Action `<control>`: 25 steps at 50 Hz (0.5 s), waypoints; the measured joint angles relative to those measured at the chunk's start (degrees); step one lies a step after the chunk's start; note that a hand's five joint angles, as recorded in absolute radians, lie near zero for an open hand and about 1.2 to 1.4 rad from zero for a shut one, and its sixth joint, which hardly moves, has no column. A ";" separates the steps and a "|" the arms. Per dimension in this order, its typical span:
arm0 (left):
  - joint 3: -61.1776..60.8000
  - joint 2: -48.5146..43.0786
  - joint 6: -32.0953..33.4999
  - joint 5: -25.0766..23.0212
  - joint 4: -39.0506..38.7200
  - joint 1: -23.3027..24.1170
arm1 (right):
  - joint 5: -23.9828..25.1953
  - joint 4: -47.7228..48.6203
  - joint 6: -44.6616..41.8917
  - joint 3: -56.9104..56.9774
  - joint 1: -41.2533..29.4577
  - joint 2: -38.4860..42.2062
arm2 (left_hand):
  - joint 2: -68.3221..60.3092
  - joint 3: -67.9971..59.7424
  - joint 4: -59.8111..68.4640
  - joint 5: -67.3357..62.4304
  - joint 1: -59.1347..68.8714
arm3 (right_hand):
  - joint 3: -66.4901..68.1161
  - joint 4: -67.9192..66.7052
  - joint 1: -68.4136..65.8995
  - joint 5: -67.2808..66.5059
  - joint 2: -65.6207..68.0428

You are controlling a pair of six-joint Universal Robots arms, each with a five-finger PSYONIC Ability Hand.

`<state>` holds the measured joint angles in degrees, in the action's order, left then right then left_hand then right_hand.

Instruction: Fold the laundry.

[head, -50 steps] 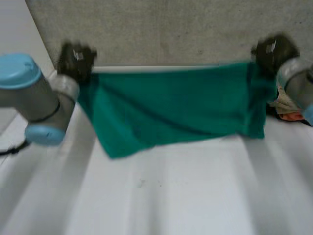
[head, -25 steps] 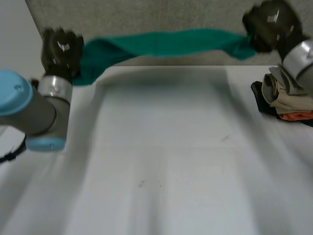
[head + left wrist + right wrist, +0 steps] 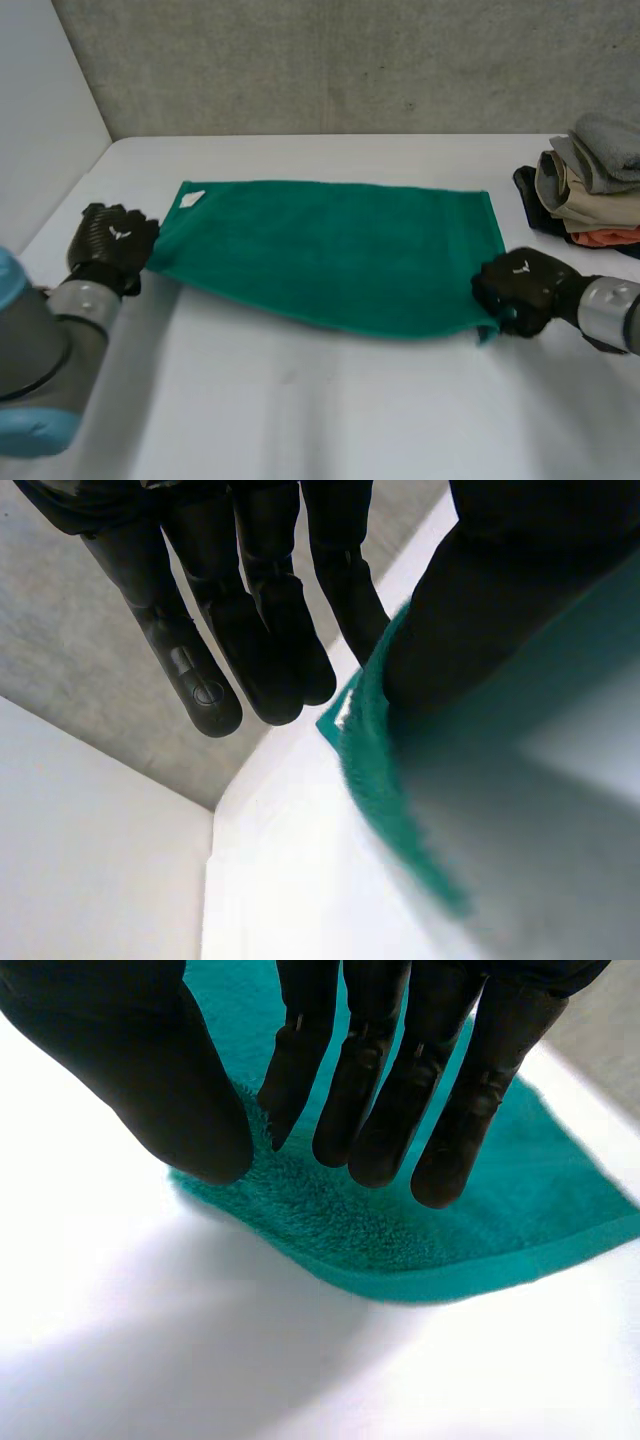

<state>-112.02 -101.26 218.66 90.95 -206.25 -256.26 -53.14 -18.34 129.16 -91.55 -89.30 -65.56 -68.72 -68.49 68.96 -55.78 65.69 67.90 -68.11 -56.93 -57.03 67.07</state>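
Note:
A green towel is stretched out over the white table, its near edge still held up in the air, with a small white tag at its far left corner. My left hand is at the towel's near left corner. In the left wrist view the thumb presses on the towel and pinches its edge against the straight fingers. My right hand is at the near right corner. In the right wrist view my right hand pinches the towel's edge between thumb and fingers, low over the table.
A pile of folded clothes in grey, beige, orange and black sits at the table's right edge, close behind my right arm. A grey wall runs behind the table's far edge, and a white wall closes the left side.
Both hands swung the towel up and out over the table's far edge, then brought it down towards me. It now is stretched out over the table, with both hands still holding up its near corners.

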 measured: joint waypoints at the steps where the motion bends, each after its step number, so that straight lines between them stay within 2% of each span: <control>1: -0.84 1.73 0.95 -0.46 2.61 -0.24 | -0.56 -3.42 -0.57 0.00 0.22 -1.15 | 0.00 0.00 0.00 0.00 0.00 | 0.00 0.00 0.00 0.00 0.00; 2: -1.97 4.16 2.50 -1.21 6.98 -0.55 | -1.41 -8.35 -1.36 0.00 0.60 -2.79 | 0.00 0.00 0.00 0.00 0.00 | 0.00 0.00 0.00 0.00 0.00; 6: -3.66 8.22 5.91 -2.74 17.27 -1.17 | -4.08 -17.90 -4.23 -0.27 1.65 -5.78 | 0.00 0.00 0.00 0.00 0.00 | 0.00 0.00 0.00 0.00 0.00; 7: -4.15 9.96 7.96 -3.58 24.22 -1.62 | -5.34 -21.09 -6.00 -0.51 2.11 -6.68 | 0.00 0.00 0.00 0.00 0.00 | 0.00 0.00 0.00 0.00 0.00; 8: -4.22 10.70 8.93 -4.03 27.62 -1.81 | -7.14 -24.98 -8.89 -0.86 2.78 -7.82 | 0.00 0.00 0.00 0.00 0.00 | 0.00 0.00 0.00 0.00 0.00; 12: -3.59 11.91 11.20 -5.43 35.07 -2.10 | -9.71 -27.72 -13.16 -1.30 3.67 -9.08 | 0.00 0.00 0.00 0.00 0.00 | 0.00 0.00 0.00 0.00 0.00; 15: -2.23 11.36 11.70 -6.39 34.40 -1.79 | -10.36 -24.53 -12.96 -1.15 3.60 -8.88 | 0.00 0.00 0.00 0.00 0.00 | 0.00 0.00 0.00 0.00 0.00; 17: -0.89 9.91 11.44 -6.80 31.14 -1.24 | -10.38 -20.68 -11.50 -0.81 3.06 -8.04 | 0.00 0.00 0.00 0.00 0.00 | 0.00 0.00 0.00 0.00 0.00; 19: 1.48 6.76 10.75 -7.06 24.96 0.05 | -10.45 -14.42 -8.99 -0.04 1.62 -6.22 | 0.00 0.00 0.00 0.00 0.00 | 0.00 0.00 0.00 0.00 0.00; 21: 2.23 5.76 10.56 -7.07 23.18 0.46 | -10.47 -13.04 -8.46 0.18 1.24 -5.78 | 0.00 0.00 0.00 0.00 0.00 | 0.00 0.00 0.00 0.00 0.00; 22: 5.84 0.78 9.84 -6.95 15.27 2.36 | -11.12 -5.38 -5.80 1.59 -1.17 -3.18 | 0.00 0.00 0.00 0.00 0.00 | 0.00 0.00 0.00 0.00 0.00; 24: 9.07 -3.56 9.56 -6.70 9.87 3.62 | -12.20 -0.34 -4.49 2.87 -2.74 -1.26 | 0.00 0.00 0.00 0.00 0.00 | 0.00 0.00 0.00 0.00 0.00; 25: 9.07 -3.56 9.56 -6.70 9.87 3.62 | -12.20 -0.34 -4.49 2.87 -2.74 -1.26 | 0.00 0.00 0.00 0.00 0.00 | 0.00 0.00 0.00 0.00 0.00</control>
<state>-102.95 -104.82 228.23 84.26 -196.38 -252.65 -65.34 -18.68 124.67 -88.68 -92.05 -66.82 -68.72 -68.49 68.97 -55.78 65.69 67.90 -68.12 -56.93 -57.03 67.07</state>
